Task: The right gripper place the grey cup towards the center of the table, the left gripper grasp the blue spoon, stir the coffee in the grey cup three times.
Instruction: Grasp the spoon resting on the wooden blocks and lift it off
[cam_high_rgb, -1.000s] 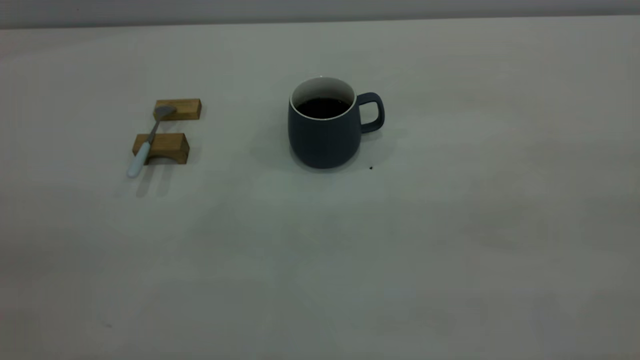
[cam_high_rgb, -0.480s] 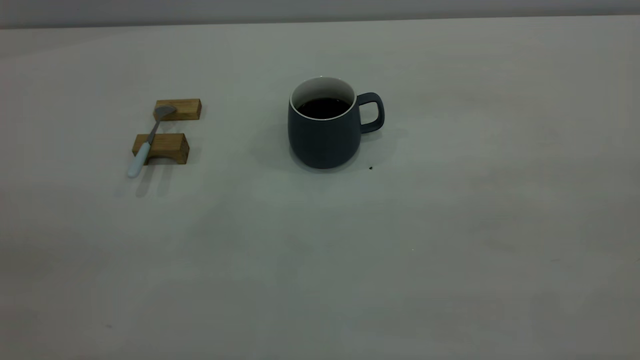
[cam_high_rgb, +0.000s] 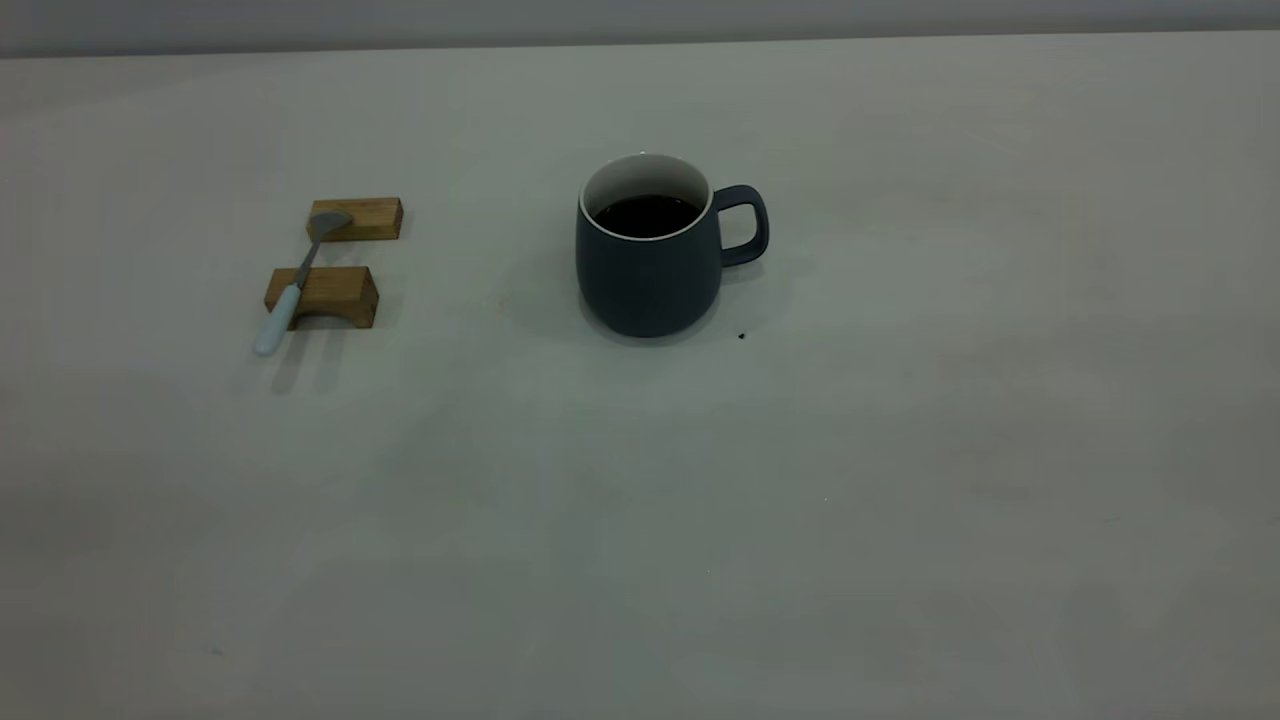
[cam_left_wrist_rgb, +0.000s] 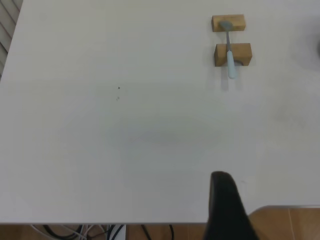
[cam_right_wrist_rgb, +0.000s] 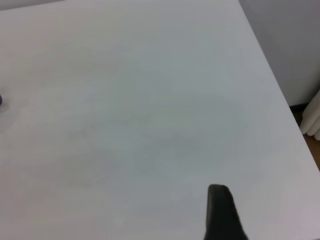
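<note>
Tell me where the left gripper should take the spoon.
Probably the pale blue handle of the spoon, from above. It overhangs the near wooden block, clear of the table; the bowl lies on the far block. The left gripper is far off.

The light is dim and soft. The cup and spoon drop faint shadows on the counter. No glare. Wrist views look brighter.
</note>
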